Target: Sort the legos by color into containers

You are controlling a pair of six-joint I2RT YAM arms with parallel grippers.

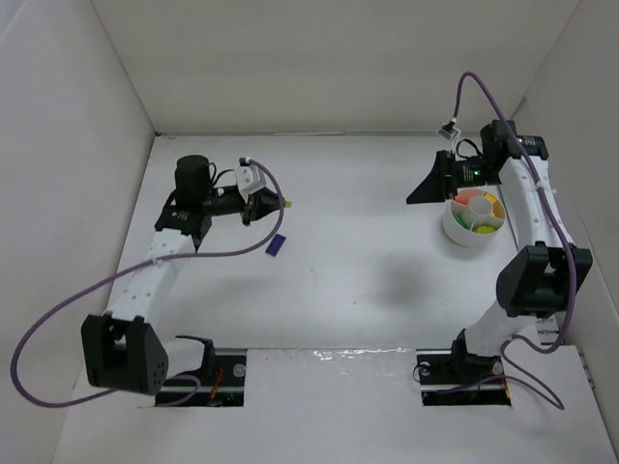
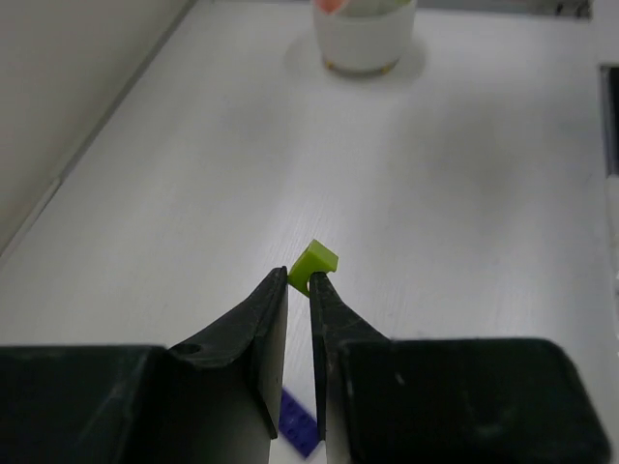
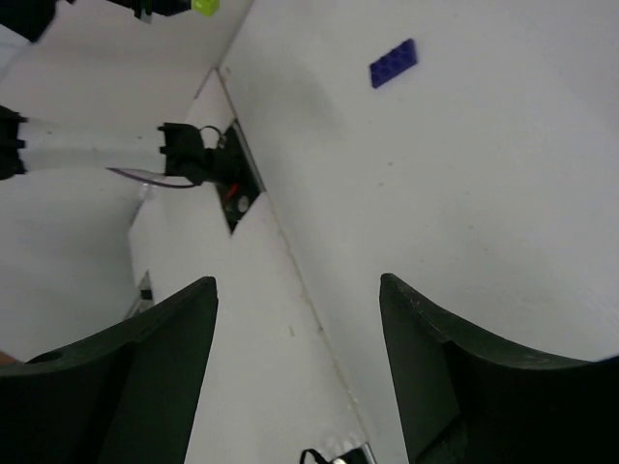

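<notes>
Pinching lime green lego [image 2: 316, 261] in left gripper [image 2: 300, 280] tips, holding right gripper [image 3: 298, 282] fingers spread by bowl [image 1: 462, 234] at right edge of table [image 1: 368, 193], showing purple lego [image 1: 275, 245] lying flat, long axis running near-to-far.

The white table [image 1: 338, 290] bears a purple brick [image 1: 275, 245] and a white bowl [image 1: 469, 238].

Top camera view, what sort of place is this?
Probably a robot test cell in a lab: plain white walls box in a white table, the left arm and right arm are bolted at its near edge, and a divided bowl and a purple brick lie on it.
</notes>
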